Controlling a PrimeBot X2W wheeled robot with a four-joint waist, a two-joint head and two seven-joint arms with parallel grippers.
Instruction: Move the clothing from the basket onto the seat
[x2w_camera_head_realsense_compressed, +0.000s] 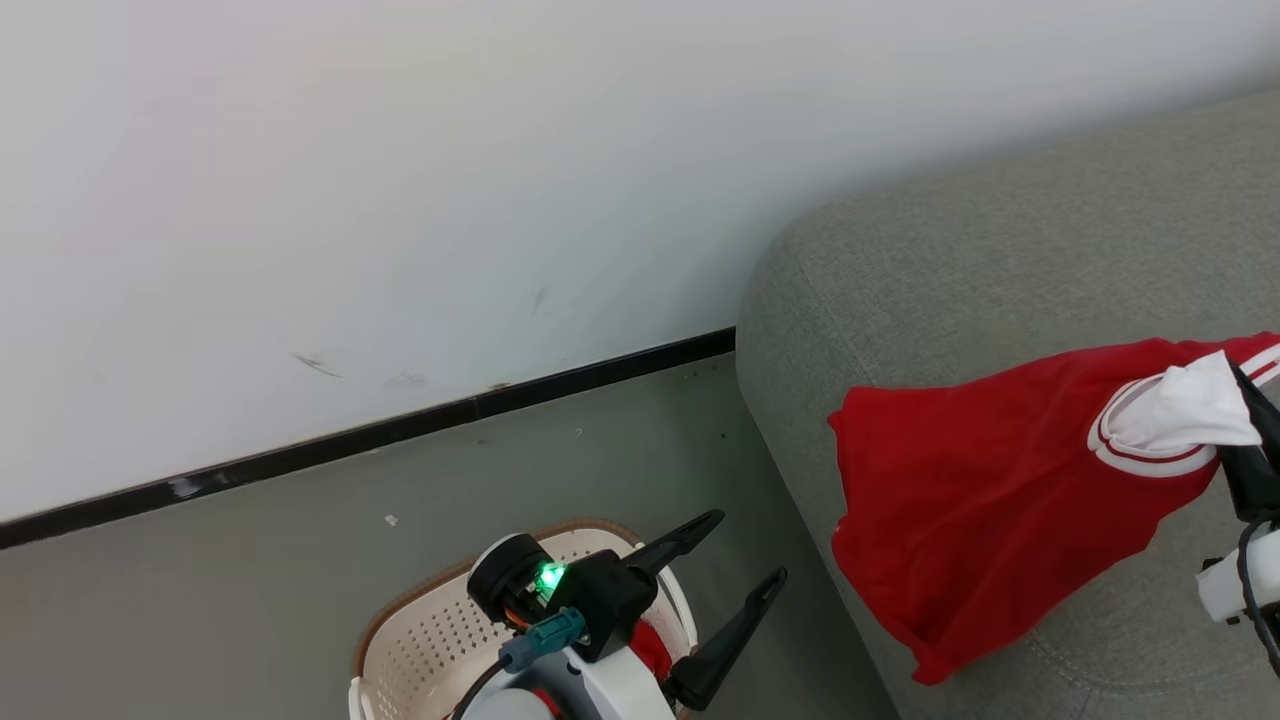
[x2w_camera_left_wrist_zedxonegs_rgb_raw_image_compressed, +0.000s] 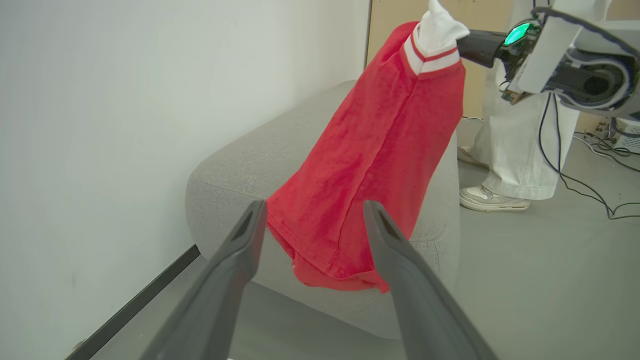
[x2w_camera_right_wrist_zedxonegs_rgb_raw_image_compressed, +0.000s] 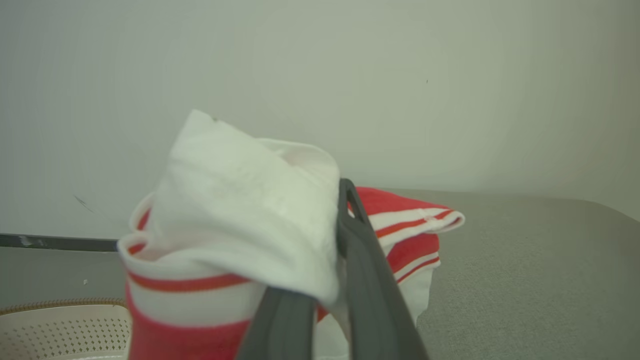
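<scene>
Up at the right gripper (x2w_camera_head_realsense_compressed: 1247, 392) tips, the shirt (x2w_camera_head_realsense_compressed: 980, 500) is pinched by its white collar (x2w_camera_right_wrist_zedxonegs_rgb_raw_image_compressed: 240, 210), fingers shut tight on it. It hangs over the seat (x2w_camera_head_realsense_compressed: 1000, 270); can't tell if it touches. Right wrist view gives collar and stripes up close, with basket rim low and left of the fingers. The left gripper (x2w_camera_head_realsense_compressed: 747, 544) is spread wide, holding nothing, over the basket (x2w_camera_head_realsense_compressed: 420, 640). Head view shows more red cloth (x2w_camera_head_realsense_compressed: 652, 648) in there, behind the fingers. Left wrist view has the hem between its fingers, and a person's legs (x2w_camera_left_wrist_zedxonegs_rgb_raw_image_compressed: 515, 125) beyond the seat.
</scene>
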